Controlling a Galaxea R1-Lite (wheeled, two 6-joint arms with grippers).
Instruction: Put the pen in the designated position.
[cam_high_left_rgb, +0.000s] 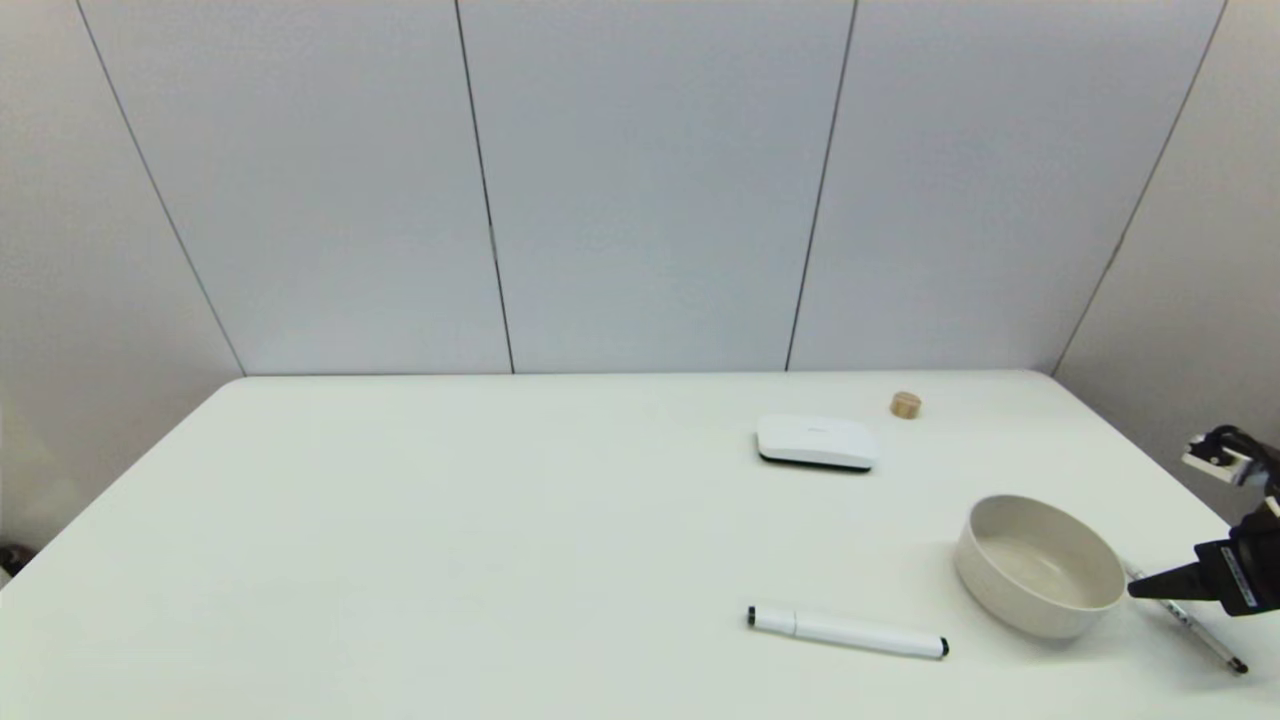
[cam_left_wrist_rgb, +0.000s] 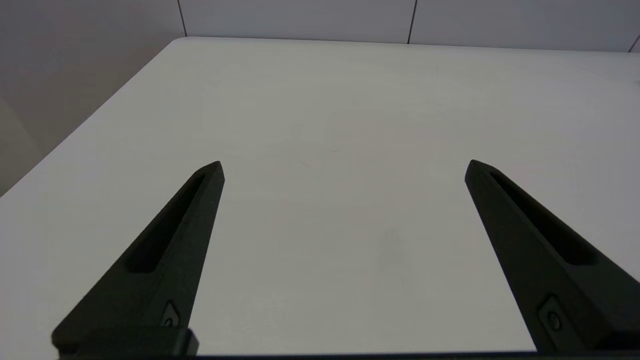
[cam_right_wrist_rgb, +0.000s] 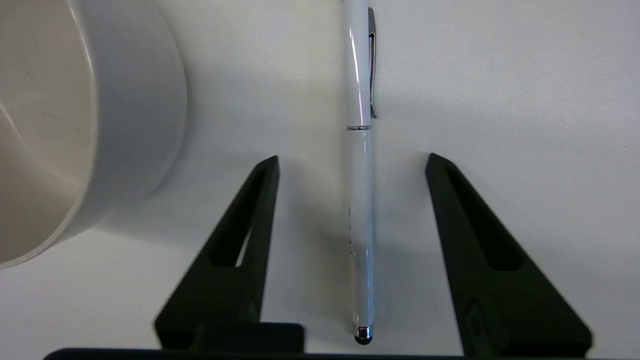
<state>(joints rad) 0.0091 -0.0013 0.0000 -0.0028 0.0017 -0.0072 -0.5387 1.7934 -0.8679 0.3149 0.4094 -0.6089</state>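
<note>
One pen (cam_right_wrist_rgb: 361, 200), item of the task: thin, white, glossy, with a metal clip (cam_right_wrist_rgb: 372, 65) on its upper half, a chrome ring at mid-length and a small dark tip. It lies flat on the table (cam_high_left_rgb: 450, 560), at the near right corner, just beside the bowl (cam_high_left_rgb: 1040, 566) but apart from its wall.

Handling, as a judgement: light, stiff, slick-skinned; likely to roll or to skid out of a loose pinch, and low enough that your fingers must come right down to the table. Take it across the plain barrel below the ring, clear of the clip, near the middle so it does not tip.

Right pincer (cam_right_wrist_rgb: 352, 160): open wide, holding nothing, its two fingers straddling the barrel with a gap on each side. Close evenly so that one finger does not push the pen sideways first.

Left pincer (cam_left_wrist_rgb: 344, 167): spread wide, holding nothing, over bare table, idle.

Also on the table: thicker marker (cam_high_left_rgb: 847, 632), white flat box (cam_high_left_rgb: 815, 442), small wooden cylinder (cam_high_left_rgb: 905, 405)
</note>
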